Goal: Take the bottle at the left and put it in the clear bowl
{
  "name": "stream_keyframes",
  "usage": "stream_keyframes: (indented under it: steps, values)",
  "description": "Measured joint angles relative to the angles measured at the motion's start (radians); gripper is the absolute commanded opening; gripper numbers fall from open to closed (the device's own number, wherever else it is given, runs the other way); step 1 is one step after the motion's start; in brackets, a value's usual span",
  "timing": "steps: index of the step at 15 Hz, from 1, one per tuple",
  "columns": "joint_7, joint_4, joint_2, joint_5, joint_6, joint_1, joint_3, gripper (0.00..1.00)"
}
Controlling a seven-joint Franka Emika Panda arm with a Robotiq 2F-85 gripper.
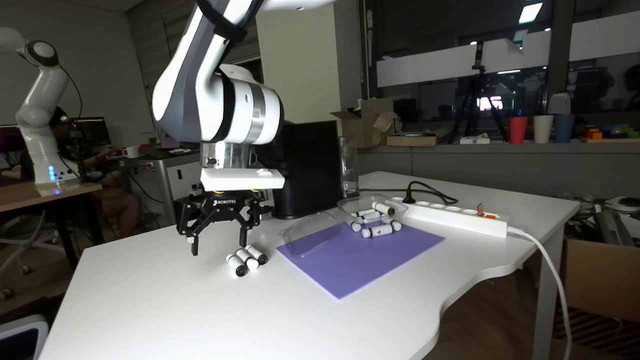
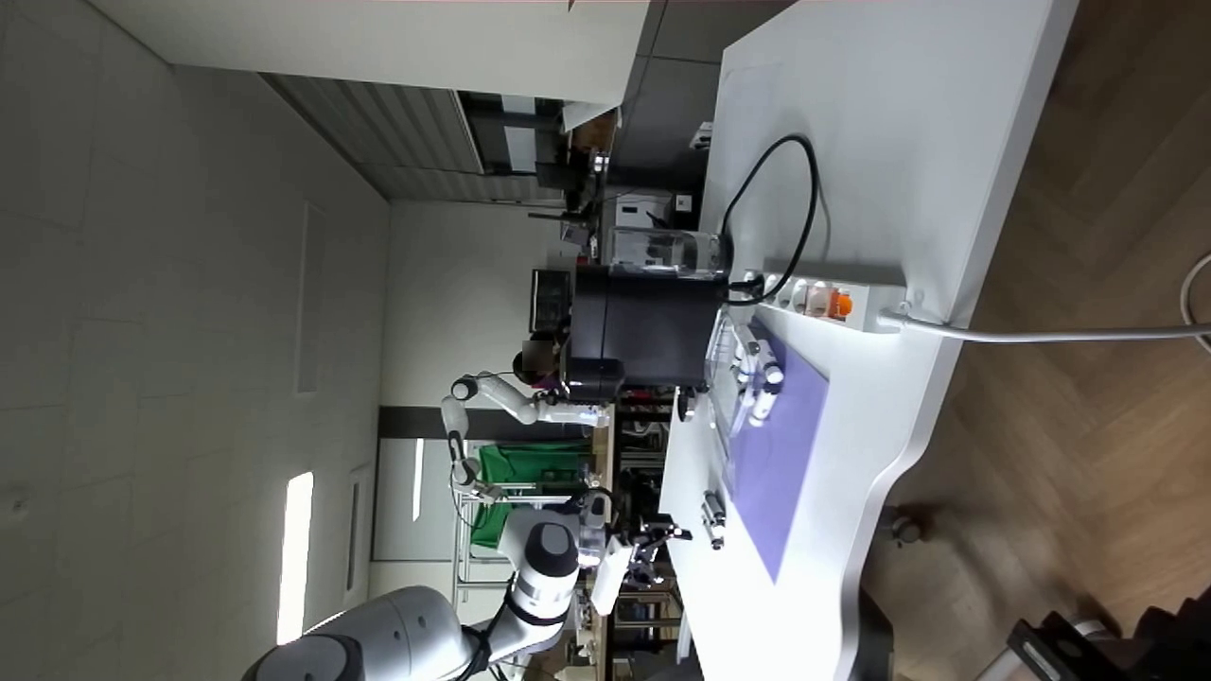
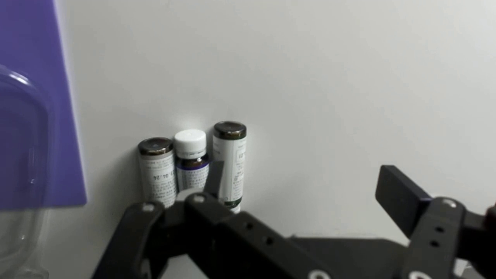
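Observation:
Three small white-labelled bottles lie side by side on the white table. The leftmost bottle (image 1: 237,265) has a dark end facing the camera; in the wrist view it is rightmost of the trio (image 3: 232,166). The trio also shows in an exterior view (image 2: 713,520). The clear bowl (image 1: 345,204) stands at the back of the purple sheet with several bottles in it; it also shows in an exterior view (image 2: 721,345). My gripper (image 1: 219,242) is open and empty, above and to the left of the trio. In the wrist view (image 3: 303,180) one finger overlaps the rightmost bottle.
A clear shell-like lid (image 1: 312,237) lies on the purple sheet (image 1: 365,265), before the bowl. Loose bottles (image 1: 378,230) lie beside the bowl. A black machine (image 1: 310,170) stands behind. A white power strip (image 1: 460,220) with cables lies at the right.

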Motion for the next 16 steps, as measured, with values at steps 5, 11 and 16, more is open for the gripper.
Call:
stream_keyframes:
  steps: [5,11,16]
  values:
    - [0.000,0.067,0.064,-0.003,-0.004,0.005,-0.002,1.00]
    - [0.000,0.144,0.129,-0.004,-0.015,0.007,-0.003,1.00]
    - [0.000,0.192,0.164,-0.006,-0.032,0.018,-0.006,1.00]
